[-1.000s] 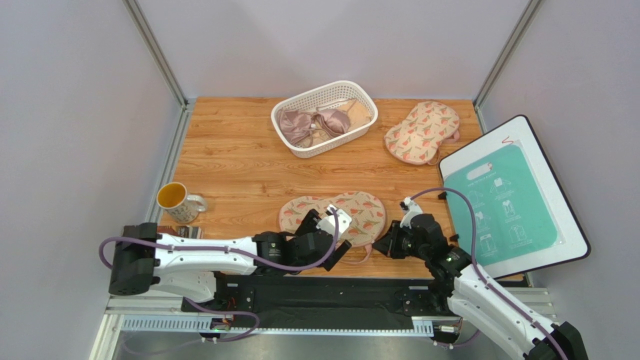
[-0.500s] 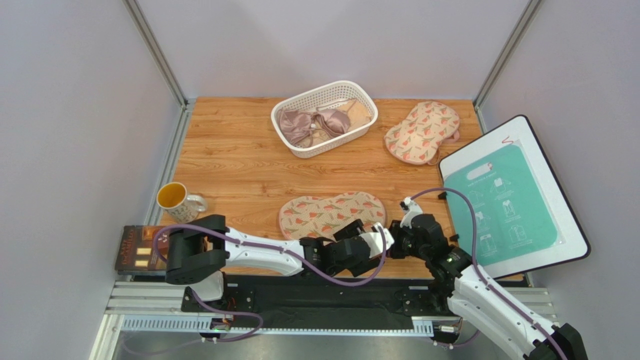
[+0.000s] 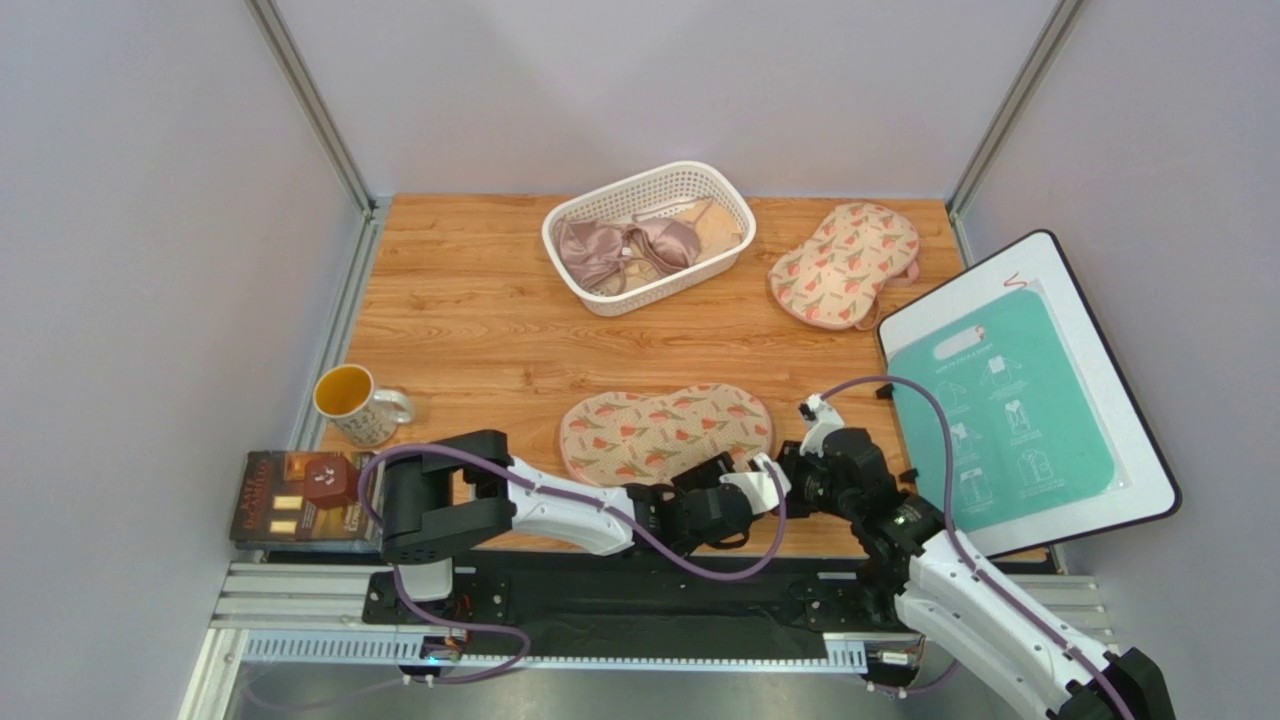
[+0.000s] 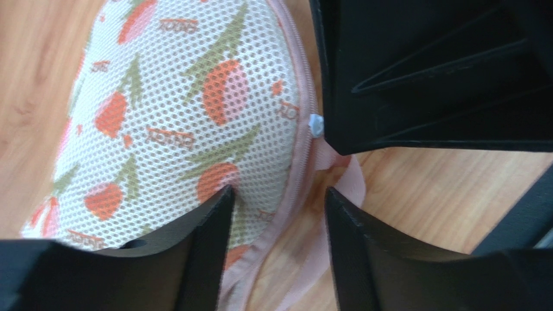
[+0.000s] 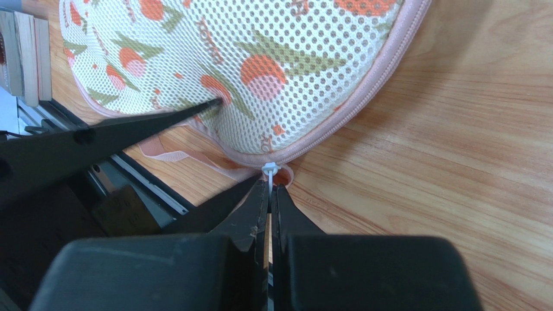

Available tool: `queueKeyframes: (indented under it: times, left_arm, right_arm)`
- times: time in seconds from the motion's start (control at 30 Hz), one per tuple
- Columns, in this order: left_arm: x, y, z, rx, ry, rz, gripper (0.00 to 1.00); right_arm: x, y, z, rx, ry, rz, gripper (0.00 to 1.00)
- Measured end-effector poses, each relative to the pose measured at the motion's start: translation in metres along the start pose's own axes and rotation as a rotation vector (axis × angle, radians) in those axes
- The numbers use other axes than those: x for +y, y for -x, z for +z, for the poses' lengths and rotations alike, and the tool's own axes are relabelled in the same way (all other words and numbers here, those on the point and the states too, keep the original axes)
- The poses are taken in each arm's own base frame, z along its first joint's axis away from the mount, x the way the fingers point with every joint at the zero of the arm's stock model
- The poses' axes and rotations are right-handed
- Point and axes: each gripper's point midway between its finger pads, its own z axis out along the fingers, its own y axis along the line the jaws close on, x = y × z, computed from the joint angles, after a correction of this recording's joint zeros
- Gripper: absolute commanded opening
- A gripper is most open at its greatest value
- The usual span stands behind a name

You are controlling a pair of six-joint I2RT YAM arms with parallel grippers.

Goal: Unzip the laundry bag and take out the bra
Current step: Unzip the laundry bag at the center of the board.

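Right end effector (image 5: pixel 270 194) pinches the laundry bag's (image 5: pixel 259 58) one zip pull (image 5: pixel 269 170); second bag (image 3: pixel 845 264) apart.

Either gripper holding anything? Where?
Right gripper pinches the white zip pull of the laundry bag. Left gripper is open astride its pink edge, gripping nothing.

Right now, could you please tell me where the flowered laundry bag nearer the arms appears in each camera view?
Top external: the laundry bag lies mid-picture, slightly below centre.
Left wrist: the laundry bag fills the upper left.
Right wrist: the laundry bag spans the top.
Shared landmark: the white zip pull on its pink edge shows in both wrist views, pinched by the right fingers; it is too small to find from above.
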Motion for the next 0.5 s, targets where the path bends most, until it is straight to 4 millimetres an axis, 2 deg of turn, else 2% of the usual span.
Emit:
queueKeyframes:
  times: [0.03, 0.07, 0.23, 0.5]
  left_arm:
    - [0.0020, 0.0007, 0.0007, -0.004, 0.014, -0.001, 0.46]
    - [0.0041, 0.0008, 0.0015, -0.004, 0.028, 0.000, 0.34]
    - [0.0093, 0.0034, 0.0063, -0.014, 0.077, -0.006, 0.00]
    - [0.0109, 0.0040, 0.0060, -0.019, 0.096, -0.009, 0.00]
  right_arm:
    - [0.0005, 0.0000, -0.0002, 0.000, 0.003, -0.001, 0.00]
    - [0.0009, -0.0002, -0.0003, 0.001, 0.005, -0.001, 0.00]
    - [0.0019, 0.0003, -0.0006, -0.001, 0.010, -0.003, 0.00]
    - [0.0037, 0.0009, -0.0011, -0.004, 0.019, -0.005, 0.00]
